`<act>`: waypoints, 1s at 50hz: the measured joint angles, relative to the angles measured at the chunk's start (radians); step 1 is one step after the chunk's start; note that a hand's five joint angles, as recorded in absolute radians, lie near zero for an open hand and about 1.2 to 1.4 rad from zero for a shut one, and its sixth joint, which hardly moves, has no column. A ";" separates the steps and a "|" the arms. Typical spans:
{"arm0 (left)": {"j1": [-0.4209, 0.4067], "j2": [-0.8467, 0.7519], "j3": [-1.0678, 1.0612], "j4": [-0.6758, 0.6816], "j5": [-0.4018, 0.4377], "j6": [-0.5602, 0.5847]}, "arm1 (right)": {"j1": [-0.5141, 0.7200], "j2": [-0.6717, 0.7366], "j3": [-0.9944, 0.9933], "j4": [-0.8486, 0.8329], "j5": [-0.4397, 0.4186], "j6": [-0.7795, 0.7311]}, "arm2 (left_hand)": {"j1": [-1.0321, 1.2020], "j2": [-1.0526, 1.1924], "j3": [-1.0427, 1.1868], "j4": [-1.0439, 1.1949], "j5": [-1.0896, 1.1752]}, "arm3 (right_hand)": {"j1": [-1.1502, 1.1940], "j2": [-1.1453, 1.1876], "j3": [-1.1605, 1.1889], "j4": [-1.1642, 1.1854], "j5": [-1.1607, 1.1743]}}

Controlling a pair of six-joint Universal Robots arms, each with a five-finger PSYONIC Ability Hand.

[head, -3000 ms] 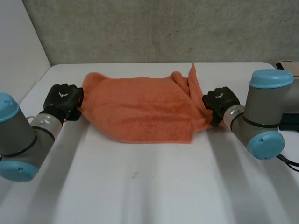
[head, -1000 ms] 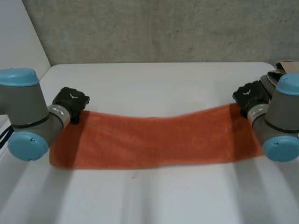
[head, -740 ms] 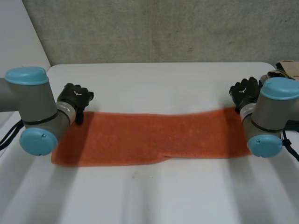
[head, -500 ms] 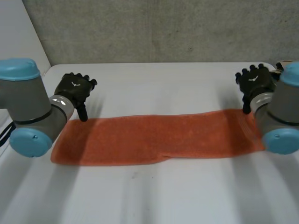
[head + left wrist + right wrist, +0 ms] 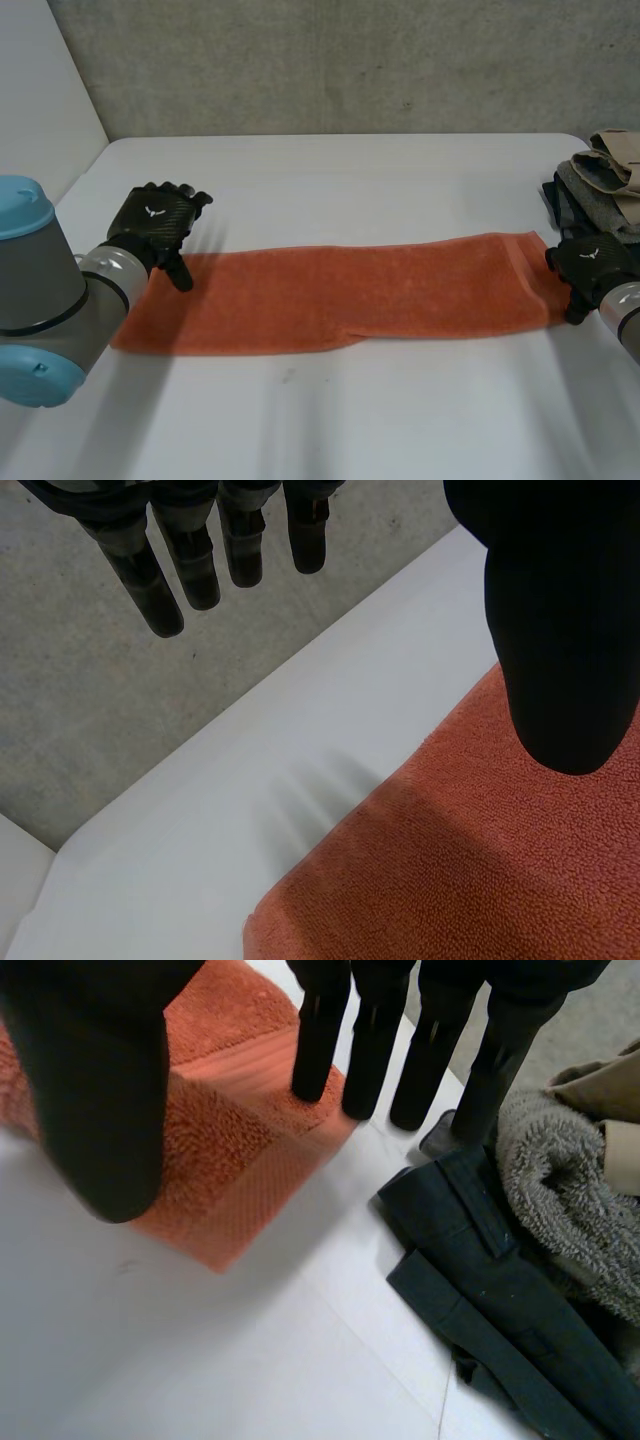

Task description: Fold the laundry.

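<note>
Item 1. Orange towel (image 5: 340,295): a long, narrow folded strip lying flat across the white table (image 5: 350,180), running from near the left edge almost to the right edge, about midway between the far and near edges. The near long side shows a small step near its middle, so I judge the layers are not quite flush there.

Item 2. My left hand (image 5: 155,225): over the far corner of the strip's left end. Its fingers (image 5: 180,560) are straight and spread, the thumb (image 5: 560,630) hangs above the cloth, and nothing is held.

Item 3. My right hand (image 5: 592,265): at the strip's right end. Its fingers (image 5: 370,1050) are straight, with their tips over the end corner, and the thumb (image 5: 90,1090) is apart from them. It grips nothing. Whether the tips touch the cloth I cannot tell.

Item 4. Laundry pile at the right edge: a dark garment (image 5: 500,1300), a grey fleecy piece (image 5: 570,1200) and a beige piece (image 5: 615,150), just beside the towel's right end.

Handling note. The lengthwise fold looks done, and I judge the next step is to fold the strip end to end.
- Smooth the stepped near side first.
- Pinch both layers at an end corner, not only the top one.
- Carry that end low and straight so the long sides stay matched.
- Keep my right hand clear of the pile so the dark garment is not dragged in.
</note>
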 measured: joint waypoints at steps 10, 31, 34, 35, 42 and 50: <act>-0.002 0.017 -0.005 -0.010 -0.015 -0.006 | -0.053 0.010 -0.004 -0.035 -0.005 0.026 | 0.000 0.000 0.000 0.000 0.000 | 0.461 0.527 0.536 0.544 0.513; 0.045 0.138 -0.093 -0.016 -0.012 -0.029 | 0.207 -0.164 -0.097 -0.082 0.099 -0.101 | 0.000 0.000 0.000 0.000 0.000 | 0.461 0.527 0.539 0.548 0.525; 0.064 0.167 -0.105 -0.018 -0.012 -0.043 | 0.380 -0.177 -0.096 -0.184 0.068 -0.044 | 0.000 0.000 0.000 0.000 0.000 | 0.461 0.527 0.539 0.548 0.525; 0.073 0.179 -0.110 -0.019 -0.011 -0.051 | 0.449 -0.168 -0.099 -0.224 0.051 -0.030 | 0.000 0.000 0.000 0.000 0.000 | 0.461 0.527 0.539 0.548 0.525; 0.130 0.253 -0.147 -0.027 0.011 -0.114 | 0.822 0.025 -0.176 -0.380 -0.078 -0.043 | 0.000 0.000 0.000 0.000 0.000 | 0.461 0.527 0.539 0.548 0.525; 0.154 0.270 -0.174 -0.030 0.043 -0.147 | 1.003 0.266 -0.360 -0.267 -0.073 -0.128 | 0.000 0.000 0.000 0.000 0.000 | 0.184 0.203 0.217 0.221 0.216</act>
